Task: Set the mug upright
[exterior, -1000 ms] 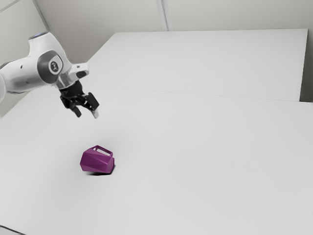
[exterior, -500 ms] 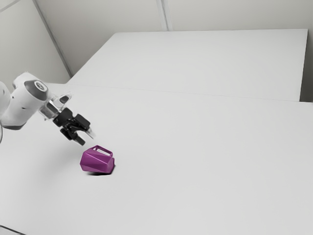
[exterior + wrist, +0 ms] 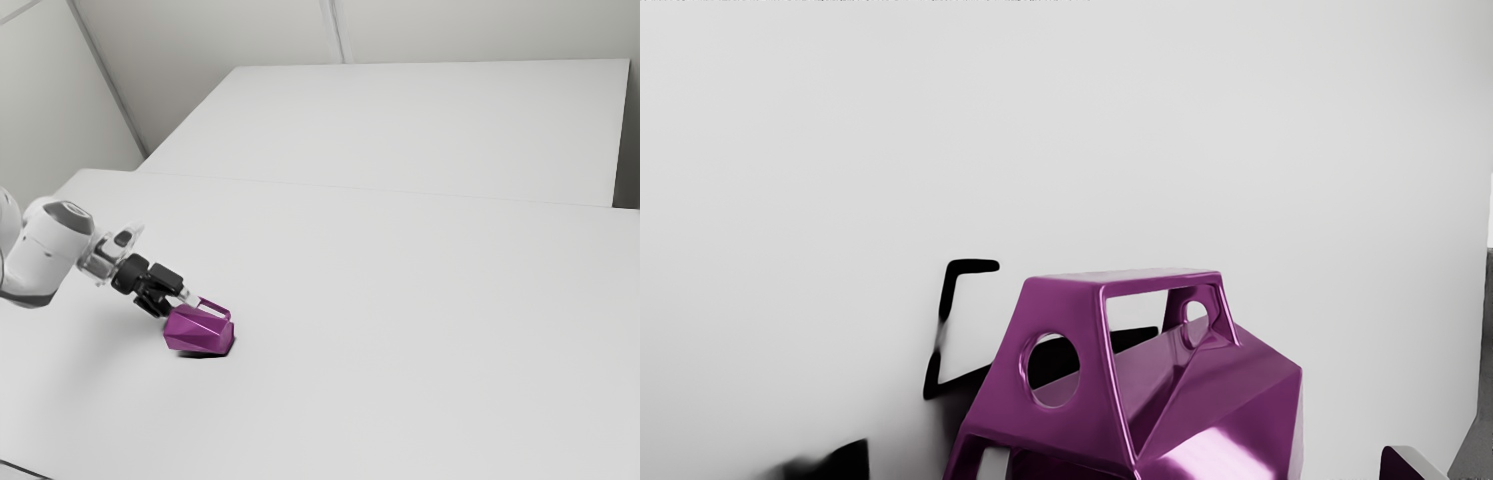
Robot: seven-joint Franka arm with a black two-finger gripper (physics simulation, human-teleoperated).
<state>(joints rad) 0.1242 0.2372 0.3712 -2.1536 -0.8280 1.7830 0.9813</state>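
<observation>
Overall, pale walls (image 3: 180, 90) rise behind everything, with a broad white slab (image 3: 420, 125) in front of them. Its side edge slopes down to a dark gap (image 3: 628, 170) at the exterior view's far right. A faint seam runs between that slab and the white table (image 3: 400, 330), whose top stretches widely from the mug toward the exterior view's right, giving plenty of room to turn or swing on that side. A thin dark line (image 3: 25, 470) cuts across the exterior view's lower left corner, well apart from the mug.

The white arm (image 3: 45, 245) reaches in low from the exterior view's left, slanting down to the table. At its end, the pincer (image 3: 177, 305) is open, its fingers spread on either side of the mug's body, with nothing clamped between them. Whether either finger touches the mug, I cannot tell.

The purple mug (image 3: 198, 333) lies on its side on the table, close under the pincer, its faceted body yet to be set upright. Its handle (image 3: 1160, 278) points upward, a squared loop with round holes through its end pieces; the top bar stands clear of the body. Beside it, the handle's black shadow (image 3: 973, 266) falls on the white surface.
</observation>
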